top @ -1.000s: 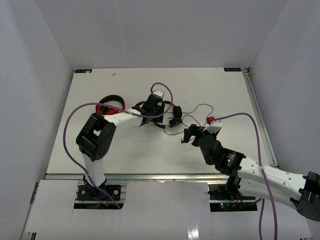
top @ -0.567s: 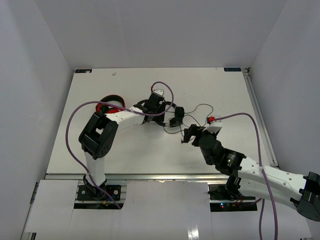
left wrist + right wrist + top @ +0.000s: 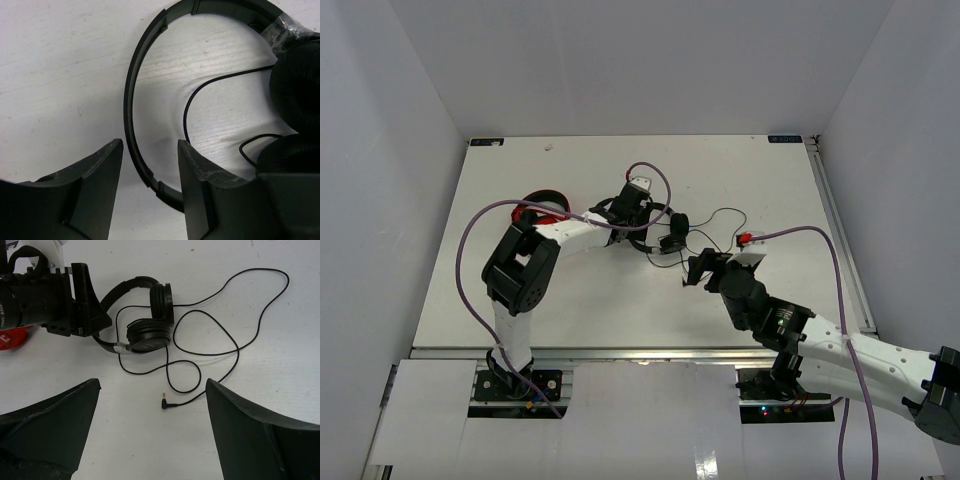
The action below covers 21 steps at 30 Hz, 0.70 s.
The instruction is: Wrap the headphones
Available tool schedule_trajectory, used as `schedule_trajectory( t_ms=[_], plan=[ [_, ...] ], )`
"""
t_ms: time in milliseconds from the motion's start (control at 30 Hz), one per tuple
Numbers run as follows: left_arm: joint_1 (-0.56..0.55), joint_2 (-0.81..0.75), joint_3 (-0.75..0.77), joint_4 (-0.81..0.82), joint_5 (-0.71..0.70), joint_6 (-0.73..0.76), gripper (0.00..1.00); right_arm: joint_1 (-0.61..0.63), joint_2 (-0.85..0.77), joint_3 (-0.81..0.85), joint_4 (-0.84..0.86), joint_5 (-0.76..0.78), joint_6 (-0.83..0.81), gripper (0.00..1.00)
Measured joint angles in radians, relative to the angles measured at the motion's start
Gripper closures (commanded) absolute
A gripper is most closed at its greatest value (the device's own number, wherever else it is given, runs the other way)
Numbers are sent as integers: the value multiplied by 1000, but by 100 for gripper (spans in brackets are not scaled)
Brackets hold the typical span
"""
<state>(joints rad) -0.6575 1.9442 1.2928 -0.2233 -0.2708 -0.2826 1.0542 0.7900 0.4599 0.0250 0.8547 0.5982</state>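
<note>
The black headphones (image 3: 668,232) lie at mid-table, earcups folded together, with the thin cable (image 3: 720,228) looped loosely to their right. My left gripper (image 3: 645,225) is open. In the left wrist view (image 3: 150,160) the thin headband (image 3: 131,100) passes between its fingers, close to the left finger, and the earcups (image 3: 295,95) sit at the right. My right gripper (image 3: 694,272) is open and empty, raised over the table just in front of the headphones. In the right wrist view (image 3: 152,385) the cable's jack plug (image 3: 163,402) lies on the table between its wide-apart fingers, beyond which are the earcups (image 3: 147,335) and cable loops (image 3: 235,347).
Red-and-black headphones (image 3: 542,205) lie left of the left arm's wrist and show at the left edge of the right wrist view (image 3: 12,337). White walls close in the table on three sides. A metal rail (image 3: 835,230) runs along the table's right edge.
My left gripper has shifted slightly right and forward around the headband, nudging the headphones a little to the right. The right arm has barely moved.
</note>
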Motion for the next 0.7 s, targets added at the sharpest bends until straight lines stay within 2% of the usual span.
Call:
schedule_trajectory(
  t_ms=[367,400,433,467,500,533,700],
  plan=[
    [4,97,76,-17,23,-3,50,0,-29,-7,1,0,-2,7],
    [5,101,82,-22,23,-5,54,0,-34,-12,2,0,-3,7],
    [6,104,89,-26,23,-7,66,0,-38,-16,2,0,-3,7],
    [7,109,95,-30,24,-8,72,0,-40,-18,1,0,-3,7],
    [8,112,100,-33,22,-6,83,0,-41,-18,2,0,-3,7],
    [9,116,106,-35,23,-6,98,0,-41,-18,2,0,-3,7],
    [12,127,122,-37,28,5,100,0,-41,-18,2,0,-3,7]
  ],
)
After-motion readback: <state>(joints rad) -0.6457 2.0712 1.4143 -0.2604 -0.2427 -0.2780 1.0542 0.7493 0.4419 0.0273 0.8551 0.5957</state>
